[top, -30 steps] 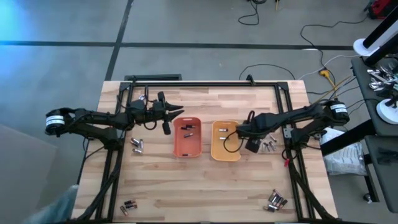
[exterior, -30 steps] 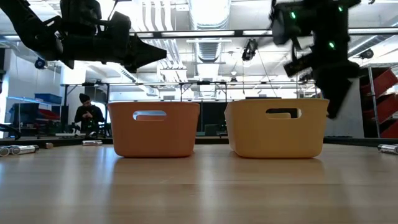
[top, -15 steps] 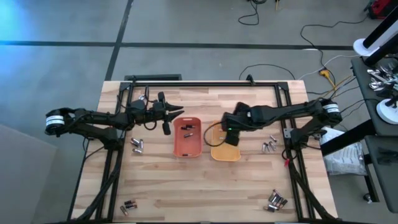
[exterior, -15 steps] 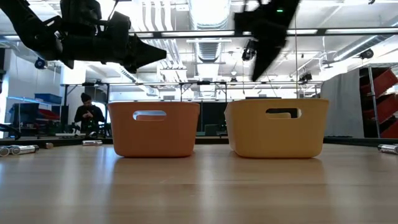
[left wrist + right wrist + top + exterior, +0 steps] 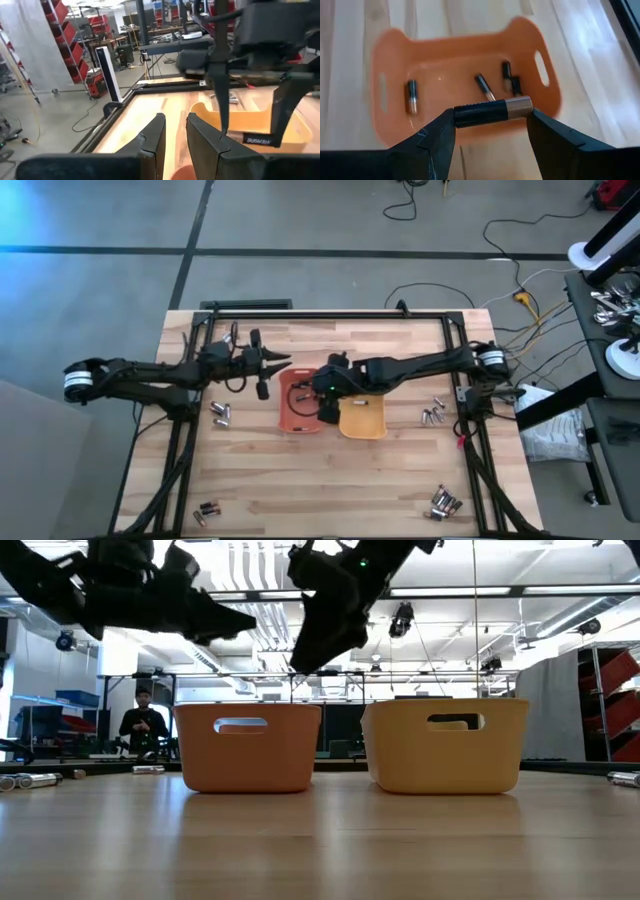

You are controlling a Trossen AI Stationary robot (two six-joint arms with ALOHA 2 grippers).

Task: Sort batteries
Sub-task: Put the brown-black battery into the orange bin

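My right tool (image 5: 492,125) holds a battery above the orange tray.

The orange tray (image 5: 395,135) sits on the desk (image 5: 400,470) with four dark, copper-banded batteries (image 5: 484,86) lying loose on its floor; the yellow tray (image 5: 365,423) stands just beside it, partly hidden under my right arm. My right tool is clenched on a dark battery with a coppery end (image 5: 492,111), held crosswise over the orange tray. My left tool (image 5: 173,134) hovers near the orange tray's left side, fingers slightly parted, gripping nothing. More batteries lie in small clusters (image 5: 220,414) on the desk away from the trays. A label on the held battery shows in my left wrist view, and it reads DURACELL.
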